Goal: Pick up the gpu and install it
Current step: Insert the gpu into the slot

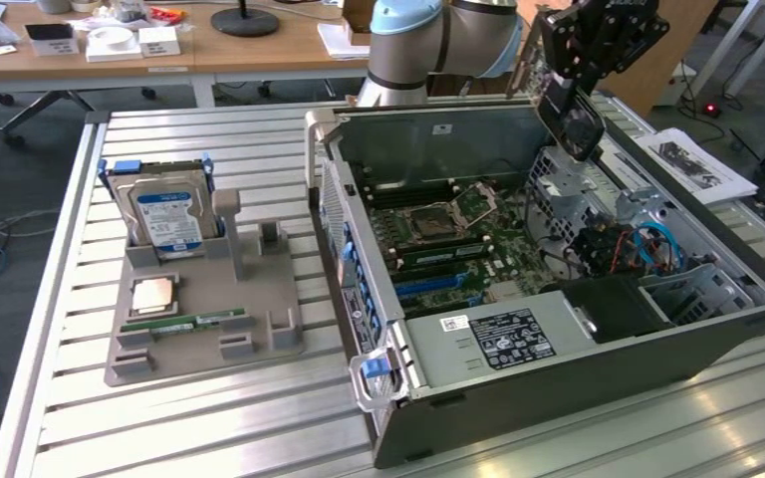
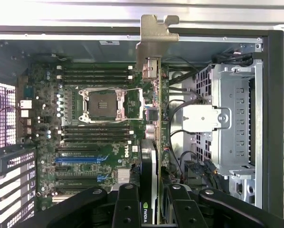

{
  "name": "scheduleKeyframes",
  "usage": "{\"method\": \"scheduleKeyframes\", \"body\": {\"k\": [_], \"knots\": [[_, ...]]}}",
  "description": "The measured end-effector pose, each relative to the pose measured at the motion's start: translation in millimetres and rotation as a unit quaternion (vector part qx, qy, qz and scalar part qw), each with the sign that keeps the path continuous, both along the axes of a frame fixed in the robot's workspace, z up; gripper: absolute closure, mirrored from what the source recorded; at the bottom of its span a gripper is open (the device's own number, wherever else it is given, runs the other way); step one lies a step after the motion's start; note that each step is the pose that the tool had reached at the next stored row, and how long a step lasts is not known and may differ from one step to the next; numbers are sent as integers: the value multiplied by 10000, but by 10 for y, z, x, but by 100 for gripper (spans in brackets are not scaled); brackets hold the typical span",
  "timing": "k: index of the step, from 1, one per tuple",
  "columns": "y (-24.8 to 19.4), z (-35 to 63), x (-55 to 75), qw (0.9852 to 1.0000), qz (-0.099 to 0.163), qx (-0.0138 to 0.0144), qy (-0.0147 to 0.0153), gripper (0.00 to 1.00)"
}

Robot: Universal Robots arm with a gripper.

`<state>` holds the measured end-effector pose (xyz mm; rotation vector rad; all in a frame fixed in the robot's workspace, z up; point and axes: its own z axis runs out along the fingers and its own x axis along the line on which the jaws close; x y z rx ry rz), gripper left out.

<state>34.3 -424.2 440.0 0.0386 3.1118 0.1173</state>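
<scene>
My gripper (image 1: 573, 82) hangs over the far right side of the open computer case (image 1: 701, 329), shut on the gpu (image 1: 568, 112). The card is dark and slim and points down toward the case's inside, held clear above the motherboard (image 1: 456, 239). In the wrist view the gpu (image 2: 154, 118) shows edge-on between the two black fingers (image 2: 127, 206) of the gripper (image 2: 154, 211), its silvery metal bracket (image 2: 155, 40) at the far end. Beneath it lie the motherboard (image 2: 94, 137), the CPU socket (image 2: 104, 104) and the blue expansion slots (image 2: 80, 160).
A grey holder (image 1: 203, 299) on the slatted table, at the exterior view's left, carries an upright blue-labelled hard drive (image 1: 163, 214), a CPU (image 1: 154, 294) and a green RAM stick (image 1: 203, 323). Drive cage (image 2: 237, 118) and cables (image 1: 622, 244) crowd the case's right side. The arm's base (image 1: 422, 45) stands behind.
</scene>
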Motion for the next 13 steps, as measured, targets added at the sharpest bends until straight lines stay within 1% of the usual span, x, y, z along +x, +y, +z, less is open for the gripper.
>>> {"method": "scheduleKeyframes", "body": {"k": [2, 4, 6, 9, 11, 13], "knots": [[0, 0, -2, 9992, 400, 0, 0, 73], [0, 0, -3, 9985, 541, 0, 0, 73], [0, -1, -3, 9959, 905, -2, 0, 73], [0, -3, -4, 9935, 1134, -3, 0, 73], [0, -4, -3, 9916, 1291, -3, 0, 73], [0, -5, -3, 9894, 1453, -3, 0, 73]]}}
